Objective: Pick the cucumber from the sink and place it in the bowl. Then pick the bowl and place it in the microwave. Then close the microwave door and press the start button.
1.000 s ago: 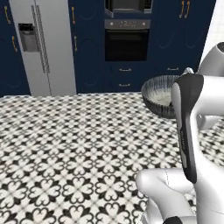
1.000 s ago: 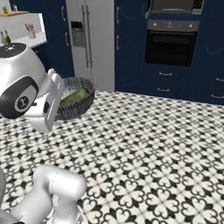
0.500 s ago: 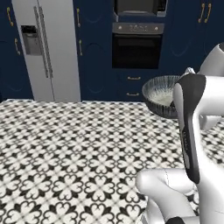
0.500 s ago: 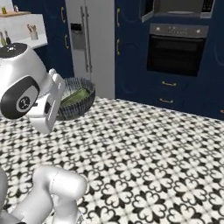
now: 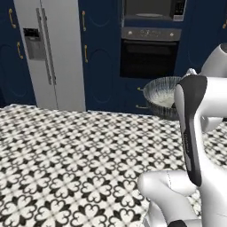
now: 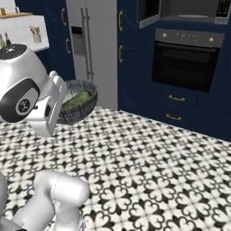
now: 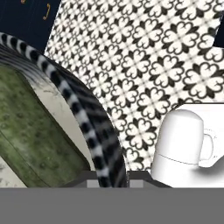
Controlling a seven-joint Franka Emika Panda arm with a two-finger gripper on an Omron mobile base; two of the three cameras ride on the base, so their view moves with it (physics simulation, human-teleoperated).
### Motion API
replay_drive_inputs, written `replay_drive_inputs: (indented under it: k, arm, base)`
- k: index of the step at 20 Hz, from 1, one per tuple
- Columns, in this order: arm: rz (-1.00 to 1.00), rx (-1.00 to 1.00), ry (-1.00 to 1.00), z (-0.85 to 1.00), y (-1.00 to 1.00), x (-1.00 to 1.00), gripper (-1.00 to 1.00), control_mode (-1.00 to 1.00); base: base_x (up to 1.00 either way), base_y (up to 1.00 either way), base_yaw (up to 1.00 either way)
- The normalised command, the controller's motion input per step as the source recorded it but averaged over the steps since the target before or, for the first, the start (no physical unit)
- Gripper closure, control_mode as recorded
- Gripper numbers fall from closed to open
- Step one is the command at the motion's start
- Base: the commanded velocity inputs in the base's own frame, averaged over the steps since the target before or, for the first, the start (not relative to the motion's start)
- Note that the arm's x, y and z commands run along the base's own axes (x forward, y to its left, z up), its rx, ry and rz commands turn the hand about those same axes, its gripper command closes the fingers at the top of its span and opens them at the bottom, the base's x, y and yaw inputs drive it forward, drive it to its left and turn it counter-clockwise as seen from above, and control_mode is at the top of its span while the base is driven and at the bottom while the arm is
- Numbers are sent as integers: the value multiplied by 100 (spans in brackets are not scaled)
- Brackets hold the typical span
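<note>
Left base view: arm rises at lower right, forearm upright in front. Behind its top sits the bowl [image 5: 160,96], carried in the air above the patterned floor [image 5: 66,150], rim tilted slightly toward the camera, pale inside visible. The arm covers the bowl's right side, so the grip point is hidden here. Straight ahead: navy cabinets, oven [image 5: 150,57] with dark door, and above it the microwave [image 5: 153,9], cavity open with the pale turntable plate visible. Steel fridge [image 5: 48,53] stands to the left of the oven.

Right base view: wrist and hand at left, bowl [image 6: 81,106] held off the floor just beside the hand, its near side hidden by the hand. The cucumber [image 6: 77,99] lies inside the bowl, green, resting against the inner wall. The microwave [image 6: 189,11] is at upper right, well apart from the bowl; the microwave door [image 6: 148,12] is swung open to the left of the cavity. Oven [image 6: 187,63] sits directly below.

Hand view: bowl rim [image 7: 94,140], striped dark and white, runs down to the bottom edge and passes between the fingertips. The gripper [image 7: 107,180] is pinched narrow on that rim, one finger inside, one outside. Cucumber [image 7: 30,127] is close up on the inside at left, lying on the pale interior. Floor tiles lie beyond.
</note>
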Motion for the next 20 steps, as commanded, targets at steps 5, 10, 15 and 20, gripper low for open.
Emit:
replay_drive_inputs:
  k: [5, 10, 15, 20]
  arm:
    - [0, 0, 0, 0, 0, 0, 100, 100]
    - [0, 0, 0, 0, 0, 0, 100, 100]
    - [0, 0, 0, 0, 0, 0, 100, 100]
    - [0, 0, 0, 0, 0, 0, 100, 100]
  base:
    - [86, -100, 20]
    - [38, -100, 6]
    - [95, -100, 19]
    - [100, -99, 31]
